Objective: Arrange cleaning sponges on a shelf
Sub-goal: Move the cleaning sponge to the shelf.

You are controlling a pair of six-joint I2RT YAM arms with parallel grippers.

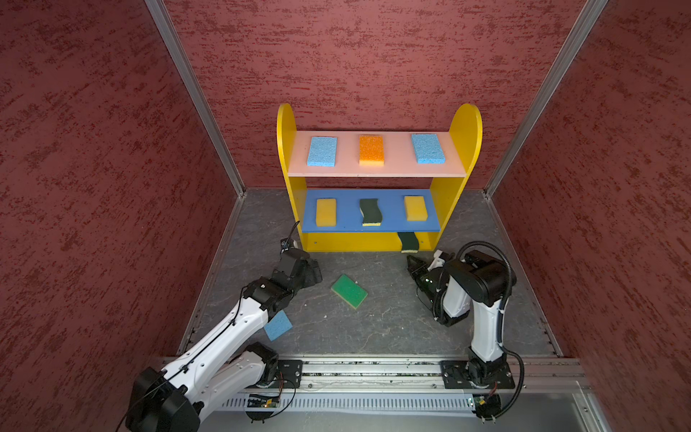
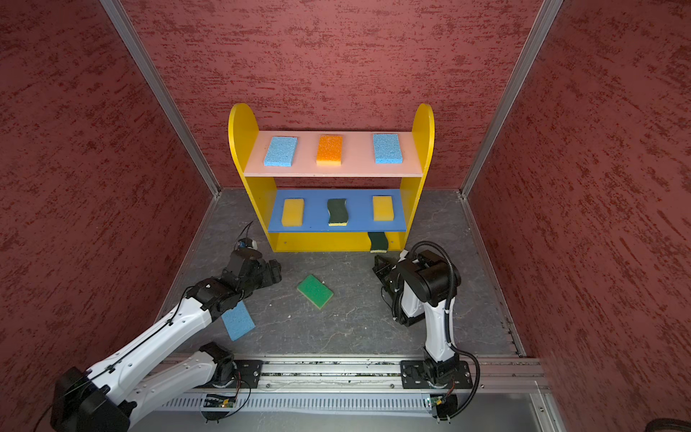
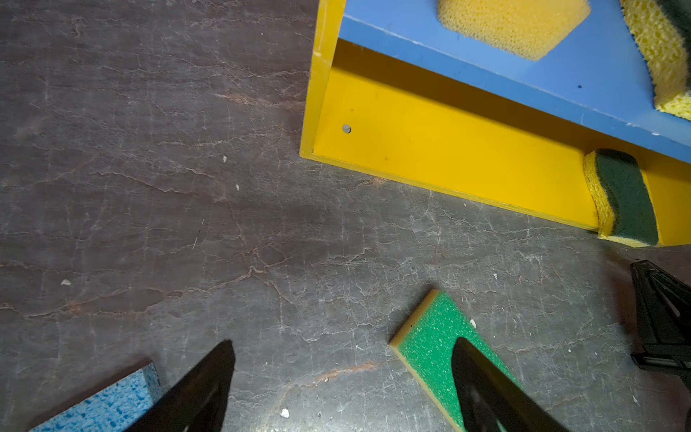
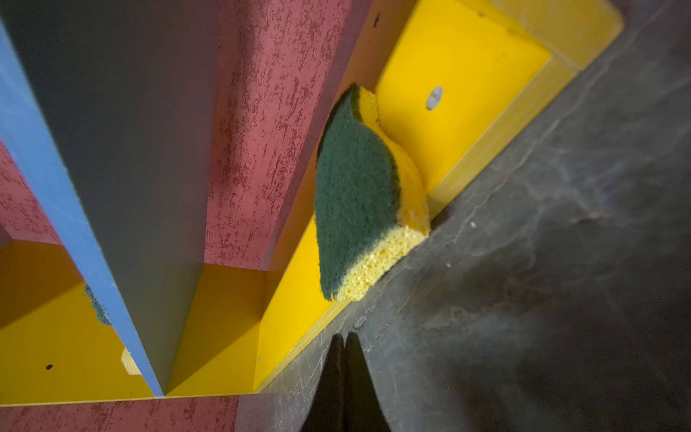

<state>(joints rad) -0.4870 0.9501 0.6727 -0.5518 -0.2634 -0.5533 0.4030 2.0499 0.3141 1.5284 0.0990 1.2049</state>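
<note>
Two sponges lay loose on the floor (image 1: pixel 374 329) in a top view. The light blue sponge (image 1: pixel 278 324) sat at 7 o'clock from my left gripper (image 3: pixel 342 349), partly hidden under that arm. The bright green sponge (image 1: pixel 349 291) lay flat at 4 o'clock. I judged the green one the nearer pick. I would square the wrist across its short sides, come straight down and close softly, since foam squashes.

At the shelf (image 1: pixel 286 149), a dark green wavy sponge (image 4: pixel 355 194) overhung the front edge of the yellow bottom board (image 1: pixel 355 243) and wanted a gentle push inward.

The left jaws stood wide apart over bare floor, holding and touching nothing. My right gripper (image 4: pixel 344 336) was pressed fully closed and empty, with the wavy sponge at its 12 o'clock, just short of contact.
</note>
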